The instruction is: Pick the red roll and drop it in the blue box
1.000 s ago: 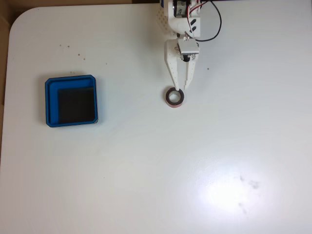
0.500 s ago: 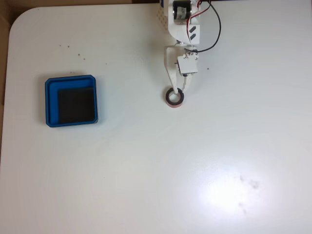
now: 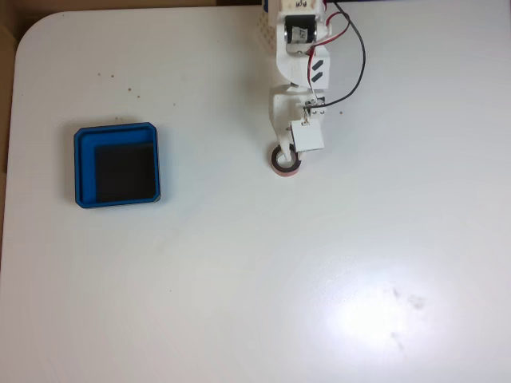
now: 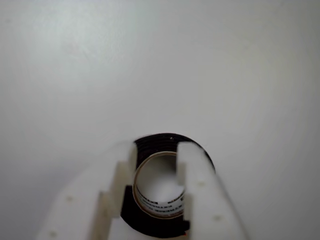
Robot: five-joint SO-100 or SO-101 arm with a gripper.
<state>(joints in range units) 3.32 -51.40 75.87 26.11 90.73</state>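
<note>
The red roll (image 3: pixel 280 169) lies flat on the white table (image 3: pixel 255 271), just below the arm's base at top centre in the fixed view. My gripper (image 3: pixel 286 157) points down right over it, and the wrist housing hides only the roll's upper right edge. In the wrist view the roll (image 4: pixel 160 141) shows its dark rim and pale hollow. My gripper (image 4: pixel 157 150) is shut, its two white fingers (image 4: pixel 122 172) over the roll. The blue box (image 3: pixel 83 163), with a black floor, sits far to the left and holds nothing.
Red and black cables (image 3: pixel 351 56) loop off the arm's right side. The table's rounded corner (image 3: pixel 32 32) is at top left, with a brown floor beyond it. A few small dark specks (image 3: pixel 112 77) mark the tabletop.
The arm has reached forward and tipped down, bringing the fingers lower onto the roll. The roll and the blue box have stayed where they were.
</note>
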